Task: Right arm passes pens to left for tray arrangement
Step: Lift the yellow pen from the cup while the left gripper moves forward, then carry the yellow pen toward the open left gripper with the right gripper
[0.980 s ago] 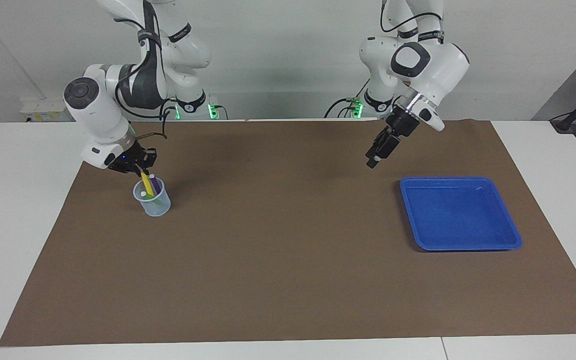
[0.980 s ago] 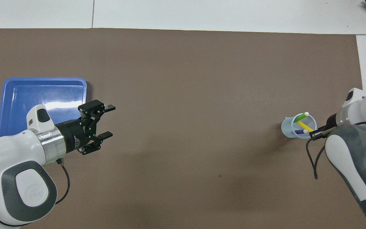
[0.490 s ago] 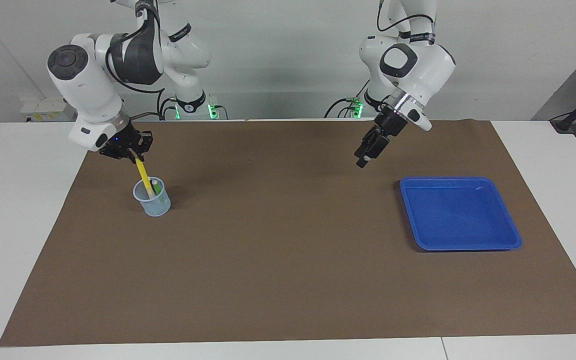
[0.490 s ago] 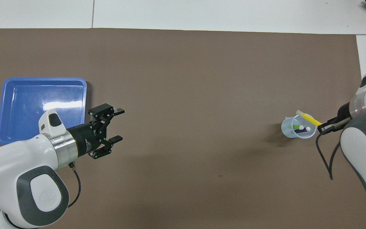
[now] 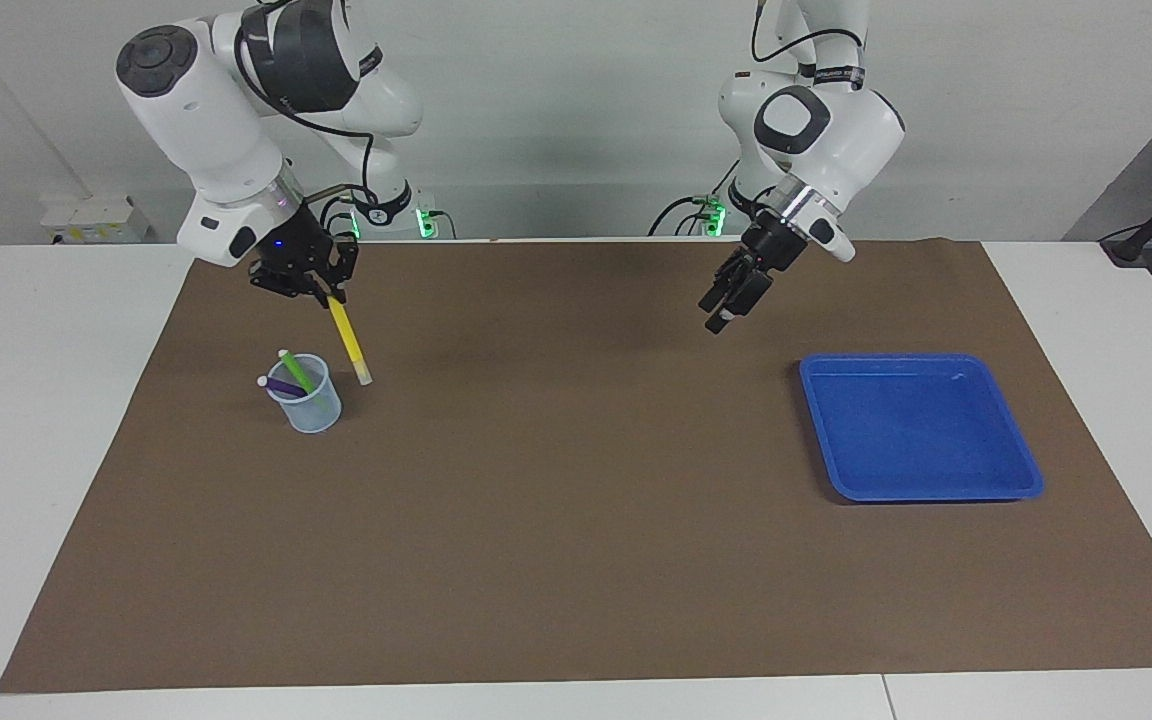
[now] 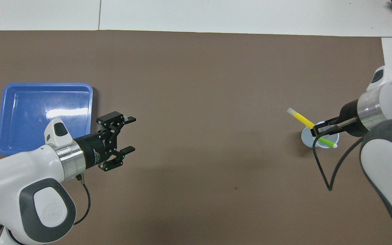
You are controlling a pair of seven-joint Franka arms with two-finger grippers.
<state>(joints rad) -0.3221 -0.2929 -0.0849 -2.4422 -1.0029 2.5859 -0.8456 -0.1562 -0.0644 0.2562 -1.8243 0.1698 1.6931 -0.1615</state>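
A: Where's the right gripper [image 5: 321, 290]?

B: Up in the air over the mat [image 5: 576, 560], just off the cup [image 5: 306, 405] toward two o'clock in the facing view. Its fingers are closed on the top end of the yellow pen [image 5: 348, 340], which hangs tilted, whitish tip lowest and clear of the cup.

A: And the other pens?

B: The green pen [image 5: 294, 368] and the purple pen [image 5: 281, 385] stand in the cup, leaning toward ten o'clock in the facing view. The cup sits at the right arm's end of the table.

A: The left gripper [image 6: 128, 134]?

B: Raised over bare mat, fingers spread wide with nothing between them, pointing toward the table's middle.

A: The tray [image 5: 921, 480]?

B: Flat on the mat at the left arm's end, at about four o'clock from the left gripper in the facing view, nothing in it.
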